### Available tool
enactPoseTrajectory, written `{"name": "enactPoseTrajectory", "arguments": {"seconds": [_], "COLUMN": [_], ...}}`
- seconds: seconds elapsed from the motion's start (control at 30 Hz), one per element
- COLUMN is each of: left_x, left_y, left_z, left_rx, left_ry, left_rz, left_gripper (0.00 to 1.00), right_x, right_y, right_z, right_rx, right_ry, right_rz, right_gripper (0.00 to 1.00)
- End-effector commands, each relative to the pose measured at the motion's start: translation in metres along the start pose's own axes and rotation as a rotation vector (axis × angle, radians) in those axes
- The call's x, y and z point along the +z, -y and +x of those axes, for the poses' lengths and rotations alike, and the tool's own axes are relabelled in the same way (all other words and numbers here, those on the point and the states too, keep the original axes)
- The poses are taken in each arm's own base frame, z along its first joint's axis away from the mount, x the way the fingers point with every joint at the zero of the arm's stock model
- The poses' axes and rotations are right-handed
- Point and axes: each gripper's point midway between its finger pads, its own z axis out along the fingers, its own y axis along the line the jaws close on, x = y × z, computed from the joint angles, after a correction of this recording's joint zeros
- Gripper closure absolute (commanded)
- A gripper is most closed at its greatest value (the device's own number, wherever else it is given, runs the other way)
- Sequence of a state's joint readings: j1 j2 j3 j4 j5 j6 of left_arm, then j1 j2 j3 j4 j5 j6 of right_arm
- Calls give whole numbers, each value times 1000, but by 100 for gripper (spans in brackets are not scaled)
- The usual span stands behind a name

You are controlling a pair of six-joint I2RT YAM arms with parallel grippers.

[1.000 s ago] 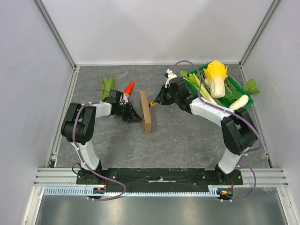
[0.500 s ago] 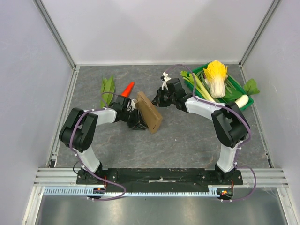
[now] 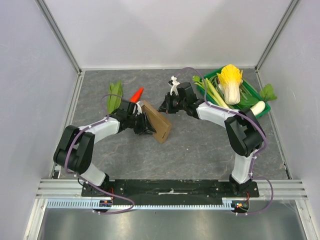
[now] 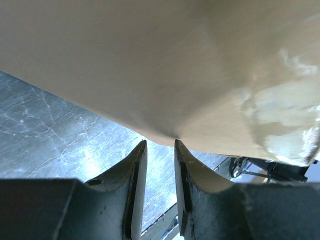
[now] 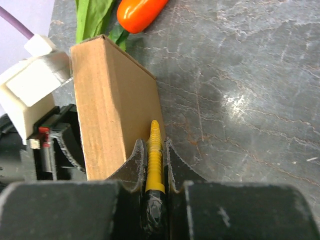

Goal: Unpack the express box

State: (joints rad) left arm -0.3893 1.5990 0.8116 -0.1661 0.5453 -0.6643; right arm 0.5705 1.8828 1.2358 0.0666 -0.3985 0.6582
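The left gripper [image 3: 142, 125], jaws narrow, higher than a second before, pressed against the express box [image 3: 156, 122], which leaned tilted mid-table. The right gripper [image 3: 165, 104] clamped a yellow-tipped tool [image 5: 154, 155] beside it. The green crate [image 3: 263, 106] held cabbage [image 3: 231, 82] and leeks [image 3: 214, 95].

Layout around the box

The box [image 3: 156, 122] stands tilted near the middle of the table [image 3: 200, 145]. The left gripper [image 3: 142, 126] is just left of the box, touching it; the right gripper [image 3: 164, 106] is just behind it to the right. Behind-left of the box lies a carrot [image 3: 136, 94], further left a leaf [image 3: 115, 93]. Far right of the box is a crate [image 3: 260, 105] with vegetables in it.
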Motion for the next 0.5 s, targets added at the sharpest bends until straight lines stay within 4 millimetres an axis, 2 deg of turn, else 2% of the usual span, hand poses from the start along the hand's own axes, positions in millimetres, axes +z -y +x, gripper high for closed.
{"name": "enactPoseTrajectory", "arguments": {"seconds": [0.0,0.27,0.47], "left_x": [-19,-44,-77], "left_y": [5,2,6], "left_z": [-19,-34,-53], "left_rx": [31,46,112], "left_ry": [131,267,394], "left_rz": [-55,-132,-214], "left_gripper": [65,65,65], "right_x": [-8,-9,-10], "right_y": [-35,-45,-52], "right_z": [-25,-19,-16], "right_rx": [-66,-84,-94], "right_ry": [46,24,18], "right_rz": [-88,-109,-120], "right_gripper": [100,100,100]}}
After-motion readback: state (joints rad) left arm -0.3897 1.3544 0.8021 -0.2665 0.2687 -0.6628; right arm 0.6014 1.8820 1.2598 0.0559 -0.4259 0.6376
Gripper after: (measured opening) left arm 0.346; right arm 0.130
